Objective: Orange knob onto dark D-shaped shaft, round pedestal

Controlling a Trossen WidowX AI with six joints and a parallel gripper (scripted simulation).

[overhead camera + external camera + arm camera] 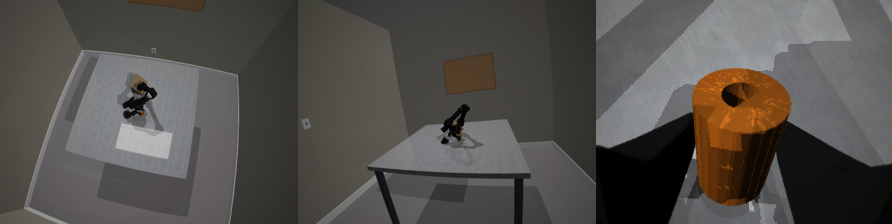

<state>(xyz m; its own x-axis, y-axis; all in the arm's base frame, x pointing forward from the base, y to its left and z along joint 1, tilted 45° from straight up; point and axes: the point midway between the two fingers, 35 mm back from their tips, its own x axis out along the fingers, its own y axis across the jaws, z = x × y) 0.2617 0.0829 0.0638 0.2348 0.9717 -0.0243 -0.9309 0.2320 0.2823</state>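
Note:
The orange knob (142,113) (459,137) (741,155) is a ribbed cylinder with a hole in its top face. My gripper (737,124) is shut on it, one dark finger on each side in the wrist view. In the exterior view the knob looks upright or nearly so, close above the table; the exact gap cannot be told. The dark round pedestal (126,114) (445,141) stands to the left of the knob in the top and exterior views, apart from it, with its short shaft pointing up. The flat side of the shaft cannot be seen.
A tan wooden block (139,80) stands at the arm's base, behind the gripper. A white rectangle (144,141) lies on the grey table (92,122) (415,160), in front of the knob in the top view. The arm's links rise above the gripper.

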